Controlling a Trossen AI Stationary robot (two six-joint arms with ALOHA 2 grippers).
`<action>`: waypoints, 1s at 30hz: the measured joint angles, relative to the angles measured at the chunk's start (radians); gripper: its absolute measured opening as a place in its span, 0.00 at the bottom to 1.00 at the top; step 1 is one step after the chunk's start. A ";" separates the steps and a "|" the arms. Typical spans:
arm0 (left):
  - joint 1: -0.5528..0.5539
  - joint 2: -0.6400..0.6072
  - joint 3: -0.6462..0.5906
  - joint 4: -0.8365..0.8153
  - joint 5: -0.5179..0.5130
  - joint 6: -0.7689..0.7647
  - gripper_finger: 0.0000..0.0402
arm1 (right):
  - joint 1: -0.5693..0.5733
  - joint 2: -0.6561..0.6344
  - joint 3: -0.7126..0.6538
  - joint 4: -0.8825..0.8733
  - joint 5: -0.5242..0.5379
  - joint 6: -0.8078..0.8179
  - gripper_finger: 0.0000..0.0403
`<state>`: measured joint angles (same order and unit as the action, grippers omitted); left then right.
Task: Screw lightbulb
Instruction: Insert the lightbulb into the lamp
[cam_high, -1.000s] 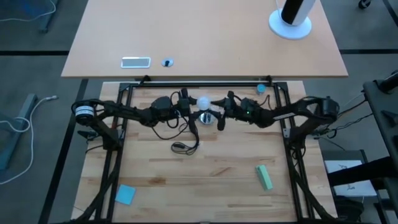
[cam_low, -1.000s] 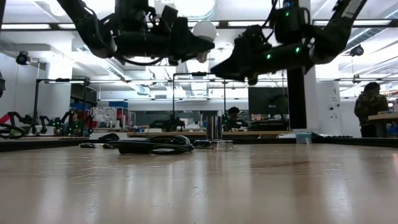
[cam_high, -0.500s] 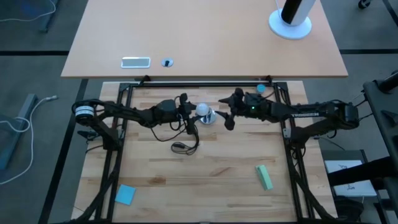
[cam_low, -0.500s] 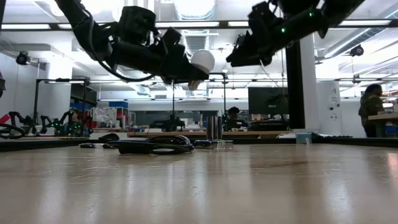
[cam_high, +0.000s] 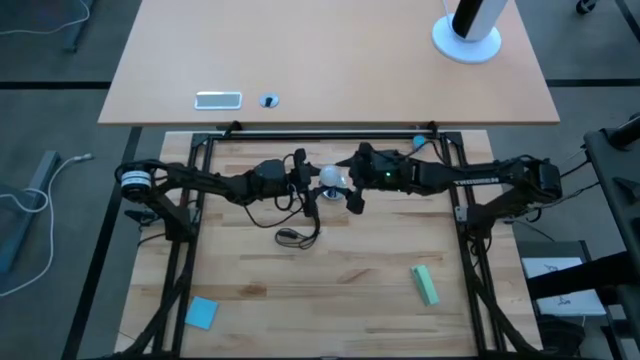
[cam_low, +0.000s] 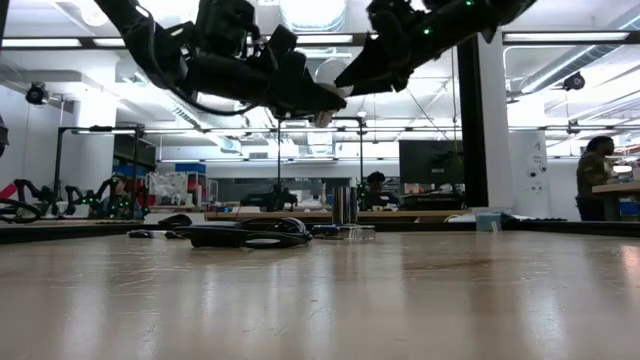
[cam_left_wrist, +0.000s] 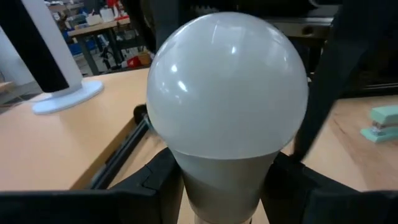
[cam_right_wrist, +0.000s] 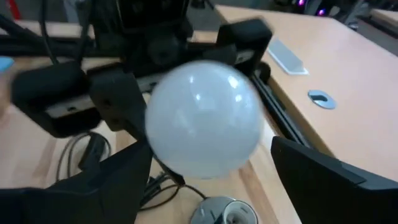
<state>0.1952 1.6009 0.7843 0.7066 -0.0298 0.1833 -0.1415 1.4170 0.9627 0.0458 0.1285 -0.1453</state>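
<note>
A frosted-white lightbulb (cam_right_wrist: 203, 118) fills the centre of the frame, clamped at its neck by the left gripper (cam_right_wrist: 124, 99), with the right gripper's own dark fingers (cam_right_wrist: 329, 180) spread wide either side. Below it sits a round silver socket (cam_right_wrist: 224, 213) on the wooden table (cam_right_wrist: 37, 168).

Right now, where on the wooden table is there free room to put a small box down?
Free: the wood between the blue pad and the green block. Crowded: the far middle, where both grippers meet at the lightbulb above the socket and cord.

The lightbulb (cam_left_wrist: 227, 93)'s screw base is hidden between fingers (cam_left_wrist: 149, 180).
</note>
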 joint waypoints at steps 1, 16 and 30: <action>-0.002 0.000 0.003 -0.002 0.000 0.003 0.41 | 0.003 0.009 0.013 -0.012 -0.002 -0.010 0.81; -0.007 0.001 0.001 0.001 -0.010 0.009 0.41 | 0.013 0.052 0.133 -0.151 -0.002 -0.036 0.74; -0.007 0.000 0.000 -0.019 -0.015 -0.011 0.41 | -0.003 0.046 0.130 -0.139 -0.003 0.043 0.57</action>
<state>0.1886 1.6009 0.7848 0.6875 -0.0451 0.1726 -0.1442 1.4635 1.0931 -0.0929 0.1253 -0.1022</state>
